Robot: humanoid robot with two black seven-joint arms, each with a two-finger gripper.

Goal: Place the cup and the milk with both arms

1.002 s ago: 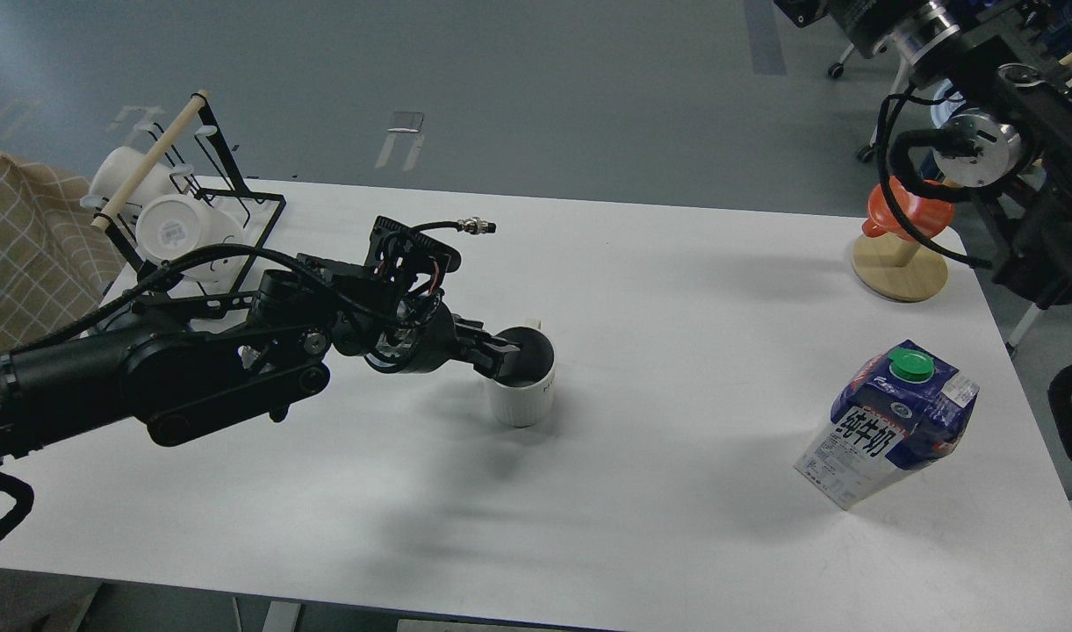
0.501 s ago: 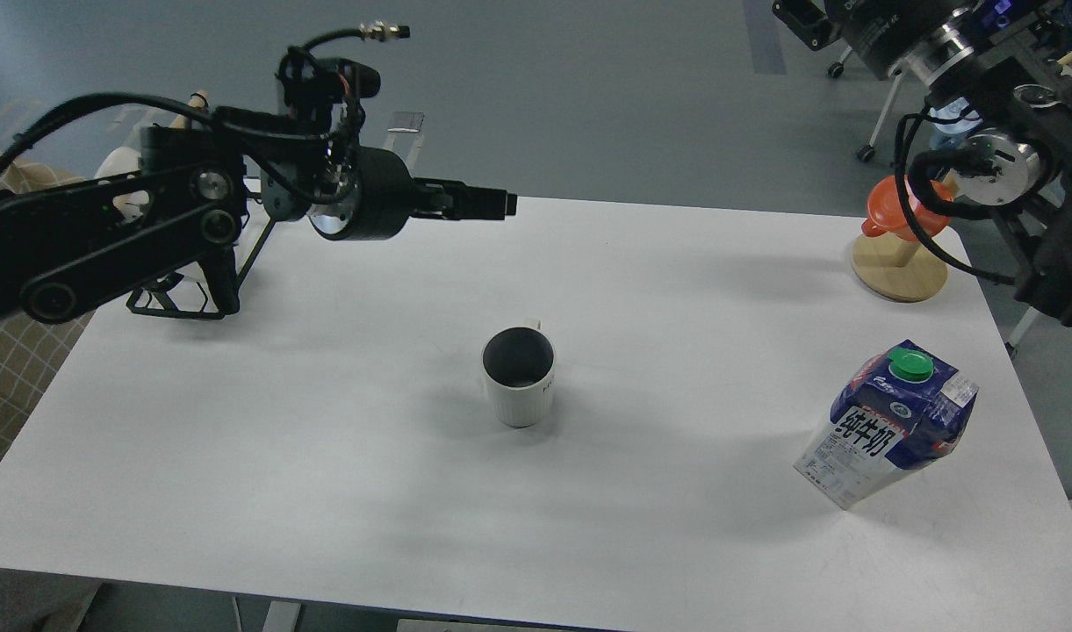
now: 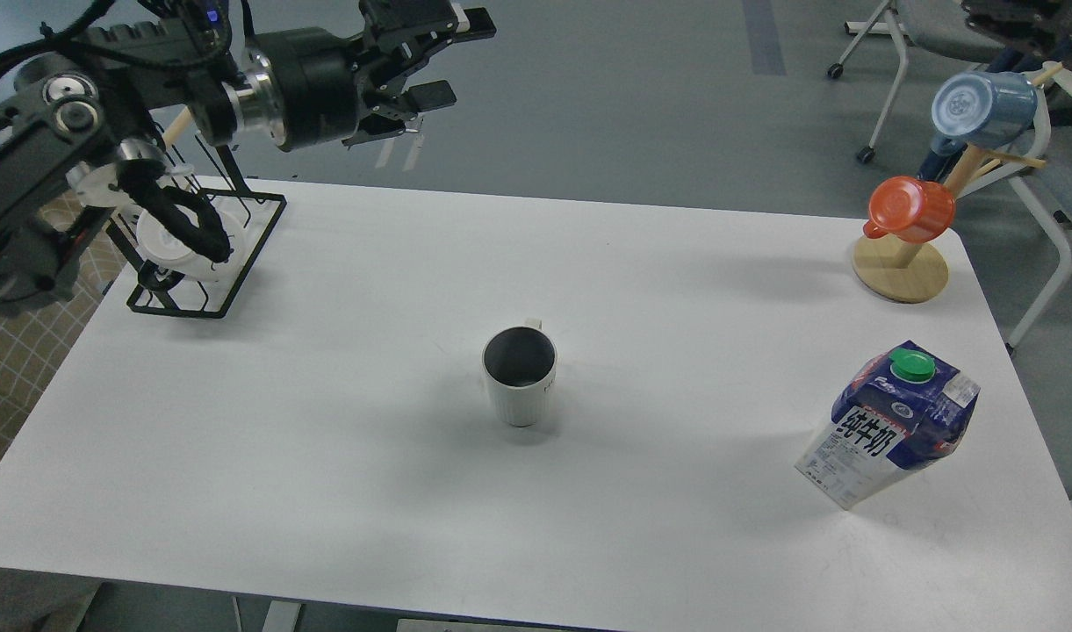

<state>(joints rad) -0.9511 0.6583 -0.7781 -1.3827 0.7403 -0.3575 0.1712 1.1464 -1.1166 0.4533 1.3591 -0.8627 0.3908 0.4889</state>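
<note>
The cup (image 3: 519, 376), a white ribbed mug with a dark inside, stands upright near the middle of the white table (image 3: 325, 474). The milk (image 3: 891, 426), a dark blue and white carton with a green cap, stands near the table's right front edge. My left gripper (image 3: 448, 57) is high at the top left, beyond the table's far edge and far from the cup. Its fingers are spread and hold nothing. My right arm and gripper are almost out of view.
A black wire rack (image 3: 204, 263) with white mugs stands at the far left corner, under my left arm. A wooden mug tree (image 3: 901, 272) at the far right holds an orange-red mug (image 3: 911, 209) and a blue mug (image 3: 979, 104). A chair stands beyond it.
My left gripper let go of the cup, rose and drew back to the far left. My right arm withdrew almost out of view. Cup and milk stayed put.
</note>
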